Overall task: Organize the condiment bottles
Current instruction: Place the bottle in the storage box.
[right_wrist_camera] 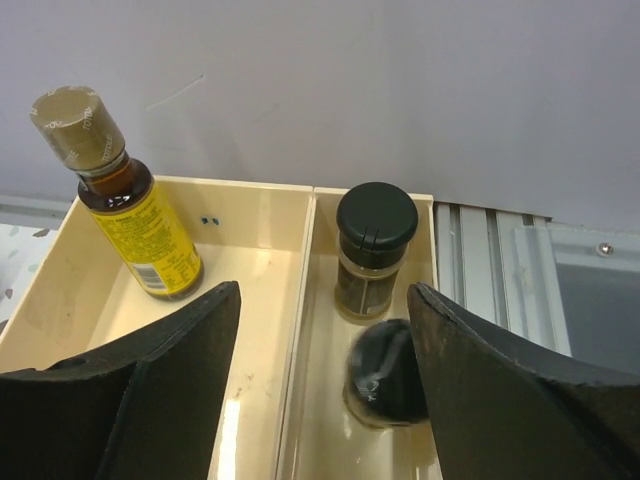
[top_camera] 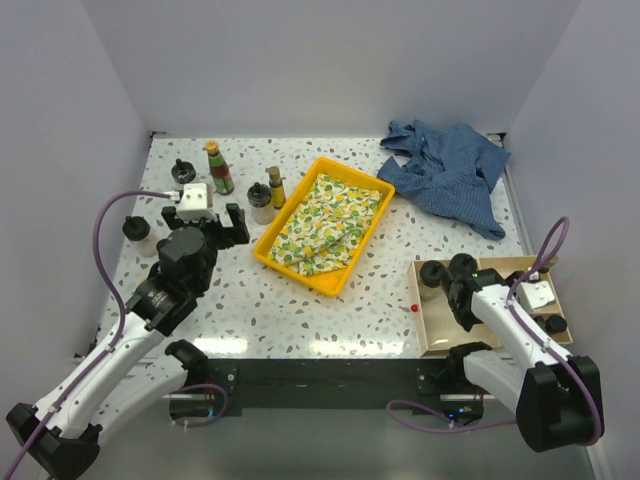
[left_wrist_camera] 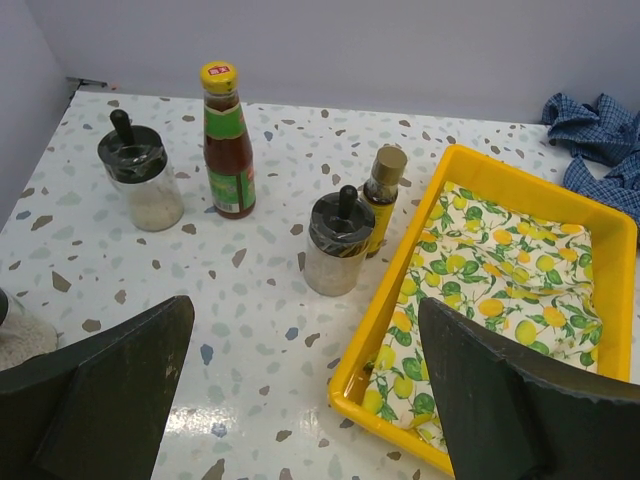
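Several condiment bottles stand at the table's back left: a red-brown green-labelled bottle (left_wrist_camera: 227,140), a slim amber bottle (left_wrist_camera: 380,195) and clear black-lidded jars (left_wrist_camera: 147,175) (left_wrist_camera: 339,242). My left gripper (left_wrist_camera: 305,400) hovers open and holds nothing, just short of them, its right finger over the tray's corner. My right gripper (right_wrist_camera: 320,380) hangs open over the wooden box (right_wrist_camera: 300,300). A blurred black-lidded jar (right_wrist_camera: 390,375) sits between its fingers, close to the right one, in the right compartment. Behind it stands another black-lidded jar (right_wrist_camera: 374,250). An amber yellow-labelled bottle (right_wrist_camera: 130,200) is in the left compartment.
A yellow tray (top_camera: 270,250) holding a lemon-print cloth lies mid-table, right of the left gripper (top_camera: 207,225). A crumpled blue checked cloth (top_camera: 445,165) is at the back right. One more jar (top_camera: 136,232) stands by the left wall. A small red speck (top_camera: 413,308) lies left of the box (top_camera: 440,350).
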Action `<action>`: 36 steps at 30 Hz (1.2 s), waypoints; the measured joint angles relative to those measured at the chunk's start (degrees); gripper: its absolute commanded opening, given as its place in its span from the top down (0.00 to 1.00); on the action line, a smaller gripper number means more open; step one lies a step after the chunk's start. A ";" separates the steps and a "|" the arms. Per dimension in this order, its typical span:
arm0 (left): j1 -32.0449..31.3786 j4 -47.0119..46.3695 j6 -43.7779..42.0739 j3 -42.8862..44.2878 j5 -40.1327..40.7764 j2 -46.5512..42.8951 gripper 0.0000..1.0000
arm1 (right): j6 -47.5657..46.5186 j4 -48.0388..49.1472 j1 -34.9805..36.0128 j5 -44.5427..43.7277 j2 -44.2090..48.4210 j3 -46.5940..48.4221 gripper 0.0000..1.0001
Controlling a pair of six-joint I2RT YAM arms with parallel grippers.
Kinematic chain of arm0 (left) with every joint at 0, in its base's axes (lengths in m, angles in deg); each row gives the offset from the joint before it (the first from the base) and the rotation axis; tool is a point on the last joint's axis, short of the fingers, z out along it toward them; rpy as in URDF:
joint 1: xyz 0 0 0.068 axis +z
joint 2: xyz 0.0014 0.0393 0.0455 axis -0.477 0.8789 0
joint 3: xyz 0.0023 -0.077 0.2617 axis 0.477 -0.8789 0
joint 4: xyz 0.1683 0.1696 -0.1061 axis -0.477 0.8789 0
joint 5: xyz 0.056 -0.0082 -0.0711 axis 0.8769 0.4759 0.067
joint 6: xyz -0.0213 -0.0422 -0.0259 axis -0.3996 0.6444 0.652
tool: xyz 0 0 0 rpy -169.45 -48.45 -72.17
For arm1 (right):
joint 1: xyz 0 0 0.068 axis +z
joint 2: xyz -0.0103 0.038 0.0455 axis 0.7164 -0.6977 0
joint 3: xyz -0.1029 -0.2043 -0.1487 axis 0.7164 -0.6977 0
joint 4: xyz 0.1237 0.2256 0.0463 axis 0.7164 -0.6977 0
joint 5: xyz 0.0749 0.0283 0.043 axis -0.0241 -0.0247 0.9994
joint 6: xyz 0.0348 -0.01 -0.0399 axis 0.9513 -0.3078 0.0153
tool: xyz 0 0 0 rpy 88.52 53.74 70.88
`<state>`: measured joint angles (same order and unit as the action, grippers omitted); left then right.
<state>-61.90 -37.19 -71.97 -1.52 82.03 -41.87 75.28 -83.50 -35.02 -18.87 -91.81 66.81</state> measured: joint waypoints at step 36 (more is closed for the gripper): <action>-0.04 0.00 -1.46 0.00 0.83 -2.71 0.00 | -45.72 5.25 24.44 0.35 -31.61 64.78 0.12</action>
<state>-61.94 -37.19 -73.43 -1.52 82.86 -44.58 29.55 -78.25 -10.58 -18.52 -123.41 131.59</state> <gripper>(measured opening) 0.997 0.891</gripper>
